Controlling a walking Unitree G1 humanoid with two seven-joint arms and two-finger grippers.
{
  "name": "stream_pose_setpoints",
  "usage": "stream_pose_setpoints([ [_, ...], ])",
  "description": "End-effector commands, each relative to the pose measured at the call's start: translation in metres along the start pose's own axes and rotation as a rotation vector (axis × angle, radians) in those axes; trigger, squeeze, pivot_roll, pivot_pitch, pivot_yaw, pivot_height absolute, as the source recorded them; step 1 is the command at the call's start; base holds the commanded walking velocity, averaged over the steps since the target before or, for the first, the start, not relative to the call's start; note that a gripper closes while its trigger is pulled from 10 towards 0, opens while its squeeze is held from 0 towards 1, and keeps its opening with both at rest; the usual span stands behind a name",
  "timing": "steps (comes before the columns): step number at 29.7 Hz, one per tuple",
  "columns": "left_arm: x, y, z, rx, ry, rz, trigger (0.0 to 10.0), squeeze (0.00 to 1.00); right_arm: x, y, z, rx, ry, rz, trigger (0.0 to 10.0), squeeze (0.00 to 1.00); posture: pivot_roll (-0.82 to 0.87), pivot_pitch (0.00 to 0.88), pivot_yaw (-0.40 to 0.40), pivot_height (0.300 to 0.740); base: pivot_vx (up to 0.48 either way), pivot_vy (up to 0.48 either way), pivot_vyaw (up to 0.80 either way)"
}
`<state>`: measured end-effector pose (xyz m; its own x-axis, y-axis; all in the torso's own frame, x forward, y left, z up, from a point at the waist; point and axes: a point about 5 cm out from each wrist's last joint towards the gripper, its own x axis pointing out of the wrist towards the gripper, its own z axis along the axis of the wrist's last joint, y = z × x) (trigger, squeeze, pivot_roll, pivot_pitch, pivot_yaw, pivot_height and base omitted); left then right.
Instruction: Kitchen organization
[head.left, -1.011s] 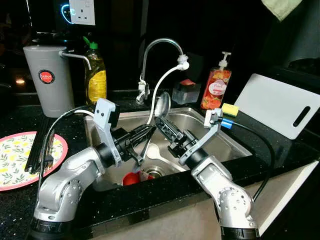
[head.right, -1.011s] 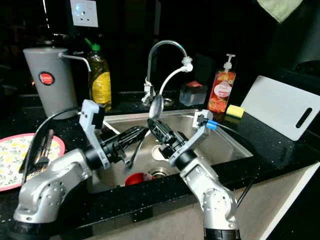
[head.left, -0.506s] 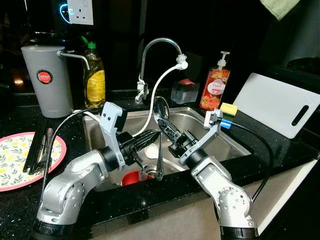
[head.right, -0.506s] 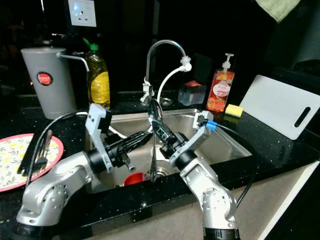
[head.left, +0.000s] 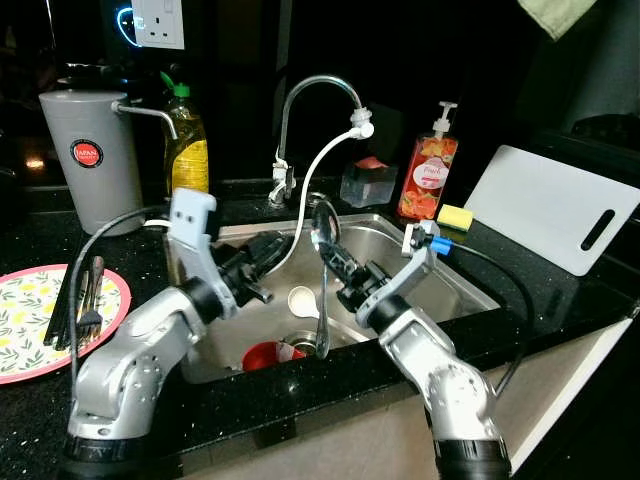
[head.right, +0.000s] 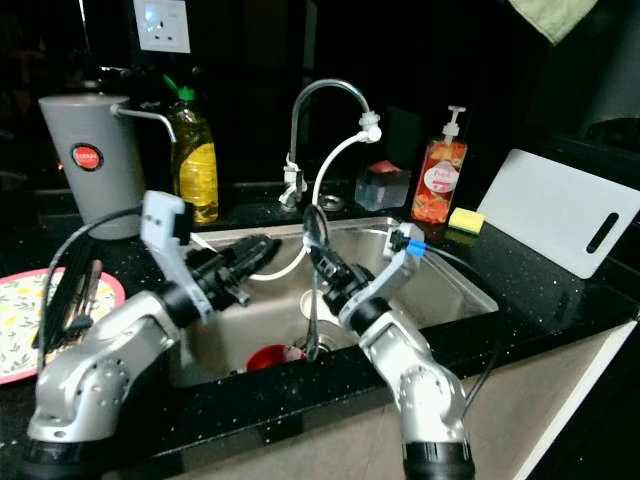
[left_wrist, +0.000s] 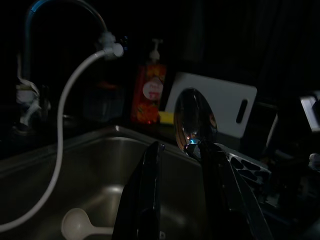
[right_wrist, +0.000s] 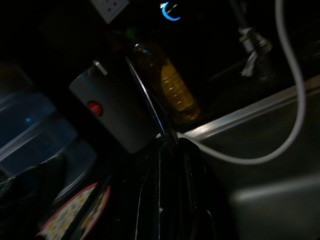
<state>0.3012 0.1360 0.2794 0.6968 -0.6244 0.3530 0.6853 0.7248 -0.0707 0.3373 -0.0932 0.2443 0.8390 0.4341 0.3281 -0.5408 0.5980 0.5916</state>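
**Over the sink: ladle held upright, at risk of slipping**

Over the steel sink (head.left: 455, 275) set in the black counter (head.left: 560, 290), the right gripper (head.left: 335, 262) pinched a long steel ladle (head.left: 322, 290), bowl up and handle hanging toward the drain. Just left, the left gripper (head.left: 262, 258) hovered with its fingers slightly apart, holding nothing. A red cup (head.left: 266, 355) and a white spoon (head.left: 302, 300) lay in the basin. Judged from this, the thin handle could pivot or slide in the pinch and drop onto the cup. At the counter's left edge sat one patterned plate (head.left: 25, 310) carrying dark cutlery. Along the back edge stood one grey jug (head.left: 88, 160), one yellow oil bottle (head.left: 186, 150), one red soap dispenser (head.left: 427, 175), one yellow sponge (head.left: 457, 217) and one white cutting board (head.left: 550, 210).
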Motion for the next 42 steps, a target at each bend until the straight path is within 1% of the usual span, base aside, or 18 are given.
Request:
stream_pose_setpoints([
  [1, 0.003, -0.002, 0.001, -0.005, -0.013, -0.008, 10.0, 0.0, 0.005, -0.012, 0.004, -0.028, -0.014, -0.057, 10.0, 0.0, -0.06, 0.0, -0.101, 0.74, 0.0, 0.0, 0.0],
  [2, 0.003, -0.002, 0.001, -0.005, -0.013, -0.008, 10.0, 0.0, 0.005, -0.012, 0.004, -0.028, -0.014, -0.057, 10.0, 0.0, -0.06, 0.0, -0.101, 0.74, 0.0, 0.0, 0.0],
  [5, 0.002, 0.0, -0.003, 0.003, 0.007, 0.027, 10.0, 0.0, 0.027, -0.043, 0.016, -0.212, -0.014, -0.251, 10.0, 0.0, -0.05, 0.0, -0.103, 0.74, 0.0, 0.0, 0.0],
  [7, 0.002, 0.0, -0.003, 0.003, 0.007, 0.027, 10.0, 0.0, 0.027, -0.043, 0.016, -0.212, -0.014, -0.251, 10.0, 0.0, -0.05, 0.0, -0.103, 0.74, 0.0, 0.0, 0.0],
  [9, 0.002, 0.0, -0.005, 0.004, 0.015, 0.042, 10.0, 0.0, 0.031, -0.054, 0.015, -0.298, 0.018, -0.322, 10.0, 0.0, -0.05, 0.0, -0.103, 0.74, 0.0, 0.0, 0.0],
  [11, 0.003, 0.001, -0.006, 0.002, 0.018, 0.051, 10.0, 0.0, 0.031, -0.058, 0.01, -0.304, 0.03, -0.351, 10.0, 0.0, -0.05, 0.0, -0.103, 0.74, 0.0, 0.0, 0.0],
  [13, 0.003, 0.0, -0.01, -0.007, 0.03, 0.06, 10.0, 0.0, 0.03, -0.064, -0.007, -0.356, 0.078, -0.405, 10.0, 0.03, -0.04, 0.0, -0.105, 0.74, 0.0, 0.0, 0.0],
  [14, 0.004, -0.001, -0.012, -0.006, 0.036, 0.063, 10.0, 0.0, 0.03, -0.064, -0.015, -0.36, 0.096, -0.413, 10.0, 0.57, -0.04, 0.0, -0.106, 0.74, 0.0, 0.0, 0.0],
  [15, 0.004, -0.001, -0.012, -0.006, 0.036, 0.063, 10.0, 0.0, 0.03, -0.064, -0.015, -0.36, 0.096, -0.413, 10.0, 0.57, -0.04, 0.0, -0.106, 0.74, 0.0, 0.0, 0.0],
  [17, 0.004, -0.002, -0.014, -0.009, 0.04, 0.068, 10.0, 0.0, 0.029, -0.063, -0.028, -0.352, 0.128, -0.4, 10.0, 1.0, -0.03, 0.0, -0.109, 0.74, 0.0, 0.0, 0.0],
  [24, 0.001, 0.0, -0.014, -0.005, 0.046, 0.097, 10.0, 0.0, 0.031, -0.061, -0.029, -0.349, 0.095, -0.329, 10.0, 1.0, -0.02, 0.0, -0.124, 0.74, 0.0, 0.0, 0.0],
  [25, 0.0, 0.001, -0.014, -0.005, 0.046, 0.105, 10.0, 0.0, 0.031, -0.059, -0.024, -0.345, 0.069, -0.308, 10.0, 0.0, -0.02, 0.0, -0.125, 0.74, 0.0, 0.0, 0.0],
  [31, -0.003, 0.01, -0.017, 0.025, 0.068, 0.182, 10.0, 0.0, 0.028, -0.048, 0.002, -0.349, -0.065, -0.257, 10.0, 0.0, -0.01, 0.0, -0.131, 0.74, 0.0, 0.0, 0.0],
  [35, -0.012, 0.037, -0.019, 0.123, 0.134, 0.37, 10.0, 0.0, 0.017, -0.03, 0.011, -0.4, -0.121, -0.191, 10.0, 0.0, -0.03, 0.0, -0.12, 0.74, 0.0, 0.0, 0.0],
  [37, -0.015, 0.044, -0.018, 0.153, 0.149, 0.419, 10.0, 0.0, 0.013, -0.026, 0.01, -0.428, -0.122, -0.175, 10.0, 0.0, -0.03, 0.0, -0.118, 0.74, 0.0, 0.0, 0.0],
  [38, -0.021, 0.054, -0.014, 0.257, 0.17, 0.513, 10.0, 0.0, 0.005, -0.022, 0.007, -0.455, -0.128, -0.156, 10.0, 0.0, -0.03, 0.0, -0.115, 0.74, 0.0, 0.0, 0.0],
  [39, -0.023, 0.06, -0.012, 0.291, 0.176, 0.566, 10.0, 0.0, 0.002, -0.022, 0.006, -0.455, -0.129, -0.155, 10.0, 0.0, -0.03, 0.0, -0.113, 0.74, 0.0, 0.0, 0.0],
  [42, -0.026, 0.065, -0.01, 0.315, 0.18, 0.618, 10.0, 0.0, 0.0, -0.021, 0.005, -0.453, -0.13, -0.155, 10.0, 0.0, -0.03, 0.0, -0.111, 0.74, 0.0, 0.0, 0.0],
])
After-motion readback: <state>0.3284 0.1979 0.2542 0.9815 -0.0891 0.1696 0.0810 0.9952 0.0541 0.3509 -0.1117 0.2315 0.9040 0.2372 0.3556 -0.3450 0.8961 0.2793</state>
